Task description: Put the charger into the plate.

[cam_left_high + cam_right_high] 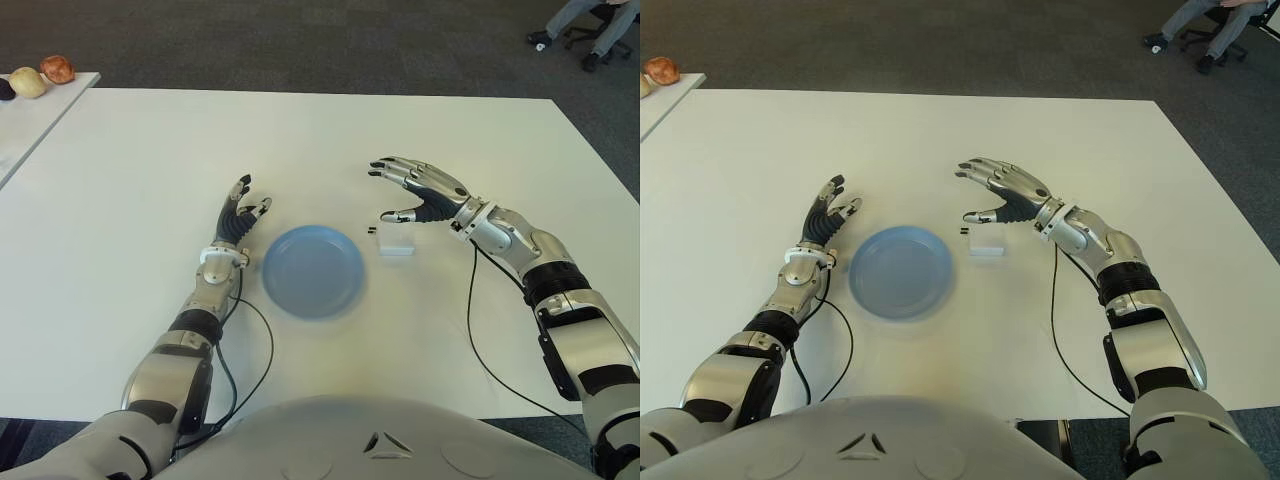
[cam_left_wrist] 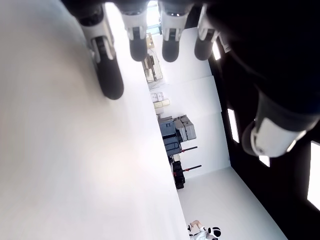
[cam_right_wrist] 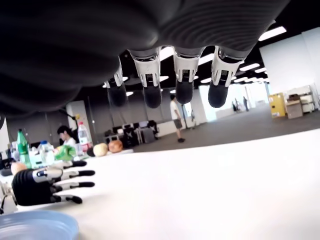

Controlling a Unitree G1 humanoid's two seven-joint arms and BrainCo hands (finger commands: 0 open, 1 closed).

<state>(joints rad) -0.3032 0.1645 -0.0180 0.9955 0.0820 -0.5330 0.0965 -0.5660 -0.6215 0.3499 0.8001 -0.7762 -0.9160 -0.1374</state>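
Observation:
A small white charger (image 1: 396,241) with two dark prongs lies on the white table (image 1: 130,190), just right of a round blue plate (image 1: 312,270). My right hand (image 1: 408,190) hovers over the charger's far side with its fingers spread and holds nothing. The plate (image 3: 35,226) carries nothing. My left hand (image 1: 243,212) shows left of the plate, fingers extended and apart, also empty. It appears again in the right wrist view, left hand (image 3: 47,180) beyond the plate's rim.
A side table at far left carries a few round fruit (image 1: 42,75). A person's legs and an office chair (image 1: 590,30) show at the far right on the dark carpet. A cable (image 1: 480,350) trails from my right forearm across the table.

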